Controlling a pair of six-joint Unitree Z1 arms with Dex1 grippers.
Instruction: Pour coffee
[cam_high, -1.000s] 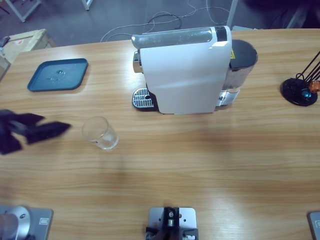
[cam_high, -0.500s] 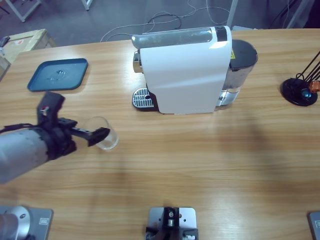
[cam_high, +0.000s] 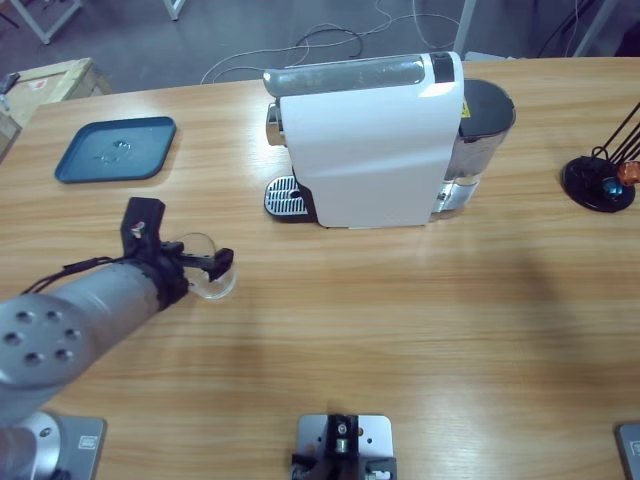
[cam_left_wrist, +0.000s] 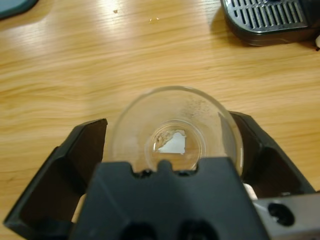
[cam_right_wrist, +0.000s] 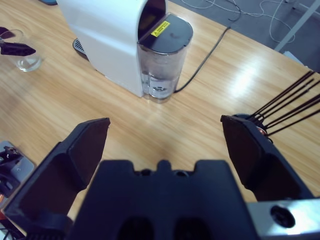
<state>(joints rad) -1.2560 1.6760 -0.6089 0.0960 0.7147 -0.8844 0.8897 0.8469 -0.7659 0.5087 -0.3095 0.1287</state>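
Jaws of the left gripper (cam_left_wrist: 172, 145) standing open around the upright glass (cam_left_wrist: 176, 132), not yet gripping; coffee (cam_left_wrist: 172, 142) lying thinly at its bottom; sitting on the table (cam_high: 400, 320), drip grate (cam_left_wrist: 267, 15) just ahead; right gripper (cam_right_wrist: 165, 145) gaping, well apart.

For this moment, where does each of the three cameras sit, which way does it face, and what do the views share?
High view: fixed above the long wooden table, looking down; the left arm's silver forearm enters from the bottom left.
Left wrist view: looks down along the left gripper, its black jaws open either side of the clear glass tumbler.
Right wrist view: raised, looking across the table at the white coffee machine; the right gripper frames it, jaws open and empty.
Shared: all three show the tumbler, left gripper and coffee machine.
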